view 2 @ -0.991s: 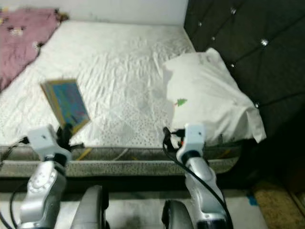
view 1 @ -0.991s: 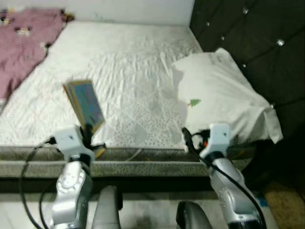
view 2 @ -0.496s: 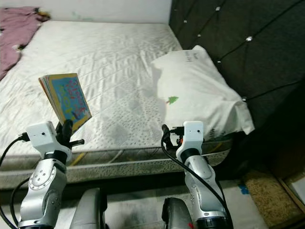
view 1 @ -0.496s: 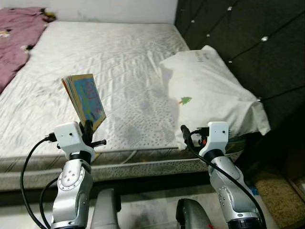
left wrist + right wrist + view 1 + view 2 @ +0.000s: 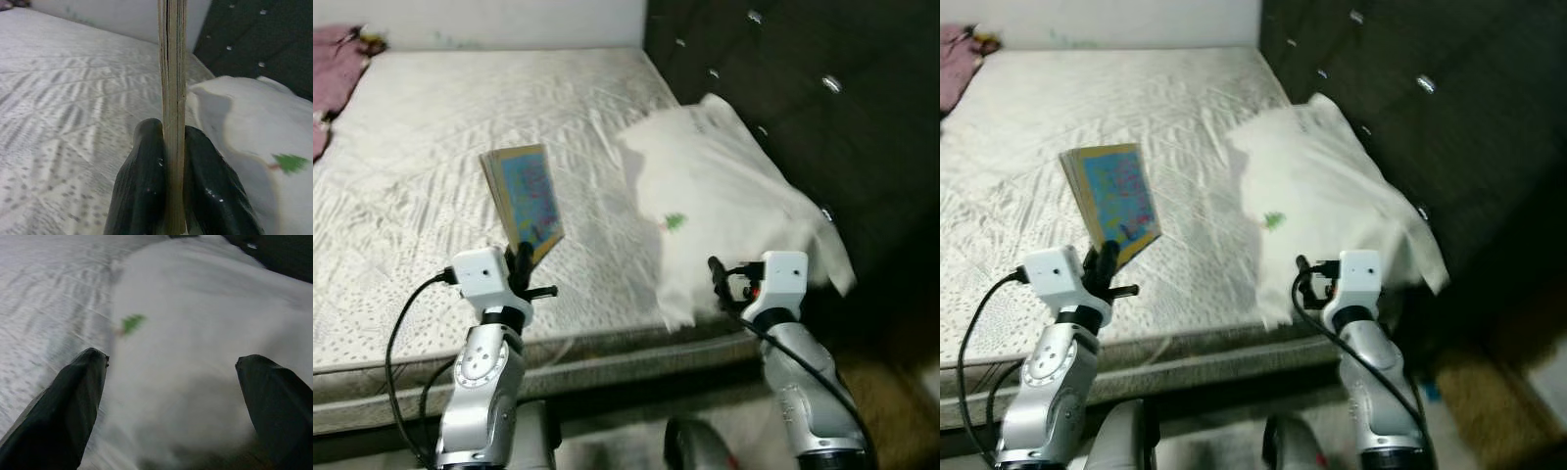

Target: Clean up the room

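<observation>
My left gripper (image 5: 522,262) is shut on the lower edge of a thin picture book (image 5: 526,200) with a blue cover, held upright above the near edge of the bed (image 5: 421,166). In the left wrist view the book (image 5: 172,98) stands edge-on, clamped between the two black fingers (image 5: 142,181). My right gripper (image 5: 173,396) is open, its fingers wide apart, pointing at a white pillow (image 5: 195,342) with a small green tree print. That pillow (image 5: 715,196) lies at the bed's right end against the dark headboard.
A dark tufted headboard (image 5: 783,88) rises along the right of the bed. A purple blanket (image 5: 333,59) lies at the far left corner. The white wall (image 5: 489,24) runs behind the bed. The mattress's front edge (image 5: 401,387) is just before my arms.
The camera has swung to the right, so the bed and pillow shifted left in view. The left gripper still holds the book upright; the right stays open.
</observation>
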Available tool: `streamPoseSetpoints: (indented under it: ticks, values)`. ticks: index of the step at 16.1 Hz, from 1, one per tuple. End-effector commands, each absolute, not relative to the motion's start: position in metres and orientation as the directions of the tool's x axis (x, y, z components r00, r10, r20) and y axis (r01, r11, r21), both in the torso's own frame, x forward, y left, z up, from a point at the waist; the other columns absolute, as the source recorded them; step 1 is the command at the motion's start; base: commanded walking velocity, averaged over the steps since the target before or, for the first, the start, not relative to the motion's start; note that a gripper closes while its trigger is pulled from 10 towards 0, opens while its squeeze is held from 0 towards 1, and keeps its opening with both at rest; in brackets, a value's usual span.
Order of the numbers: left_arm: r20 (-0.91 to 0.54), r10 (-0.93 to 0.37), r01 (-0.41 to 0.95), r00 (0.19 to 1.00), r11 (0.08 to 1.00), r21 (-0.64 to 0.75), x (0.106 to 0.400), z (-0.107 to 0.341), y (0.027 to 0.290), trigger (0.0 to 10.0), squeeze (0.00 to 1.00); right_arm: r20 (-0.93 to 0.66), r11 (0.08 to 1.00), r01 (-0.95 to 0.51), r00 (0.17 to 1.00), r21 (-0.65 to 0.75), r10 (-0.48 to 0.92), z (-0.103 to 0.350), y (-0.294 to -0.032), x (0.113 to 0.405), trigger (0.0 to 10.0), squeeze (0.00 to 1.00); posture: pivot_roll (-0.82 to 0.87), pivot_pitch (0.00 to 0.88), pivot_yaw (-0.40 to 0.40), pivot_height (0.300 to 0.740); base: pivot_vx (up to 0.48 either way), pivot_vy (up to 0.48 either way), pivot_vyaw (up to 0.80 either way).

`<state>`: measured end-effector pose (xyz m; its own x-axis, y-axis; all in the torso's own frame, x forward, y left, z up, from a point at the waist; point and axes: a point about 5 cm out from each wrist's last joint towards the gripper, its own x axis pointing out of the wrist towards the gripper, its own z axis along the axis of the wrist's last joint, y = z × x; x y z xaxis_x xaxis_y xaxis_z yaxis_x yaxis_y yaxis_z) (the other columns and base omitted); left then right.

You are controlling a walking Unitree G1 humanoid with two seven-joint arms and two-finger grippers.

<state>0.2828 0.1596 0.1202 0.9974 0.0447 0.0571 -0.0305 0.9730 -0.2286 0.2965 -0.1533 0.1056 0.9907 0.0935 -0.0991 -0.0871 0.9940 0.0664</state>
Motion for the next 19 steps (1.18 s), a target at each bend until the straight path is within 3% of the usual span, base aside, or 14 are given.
streamPoseSetpoints:
  ticks: [1,5,9,12,17,19]
  values:
    - [0.105,0.087,-0.062,0.991,0.973,-0.224,0.284,0.131,0.170,10.0,0.00,-0.087,0.991,-0.115,0.989,0.069,0.121,0.108,-0.146,0.298,10.0,0.00,-0.01,0.097,-0.033,0.593,0.480,0.000,0.00]
    - [0.082,0.085,-0.065,0.993,0.972,-0.225,0.285,0.127,0.168,10.0,0.00,-0.088,0.992,-0.111,0.989,0.066,0.117,0.108,-0.146,0.298,10.0,0.00,-0.01,0.093,-0.034,0.593,0.330,0.000,0.00]
    - [0.011,0.028,-0.024,1.000,0.959,-0.281,0.292,0.114,0.158,10.0,0.00,-0.083,0.992,-0.116,0.989,0.054,0.120,0.110,-0.149,0.298,10.0,0.00,-0.03,0.094,-0.047,0.593,0.000,0.000,0.00]
    - [-0.109,-0.078,0.026,0.991,0.911,-0.412,0.304,0.101,0.133,10.0,0.00,-0.078,0.995,-0.099,0.992,0.032,0.101,0.112,-0.156,0.298,10.0,0.00,-0.06,0.099,-0.046,0.560,0.000,0.000,0.00]
    - [-0.211,-0.241,0.077,0.947,0.812,-0.579,0.311,0.091,0.102,10.0,0.00,-0.079,0.997,-0.082,0.994,-0.004,0.081,0.115,-0.169,0.292,10.0,0.00,-0.12,0.107,-0.052,0.560,0.000,0.000,0.00]
    - [-0.249,-0.326,0.075,0.912,0.730,-0.680,0.308,0.087,0.086,10.0,0.00,-0.083,0.997,-0.078,0.994,-0.024,0.076,0.117,-0.175,0.290,10.0,0.00,-0.13,0.109,-0.057,0.560,0.000,0.000,0.00]
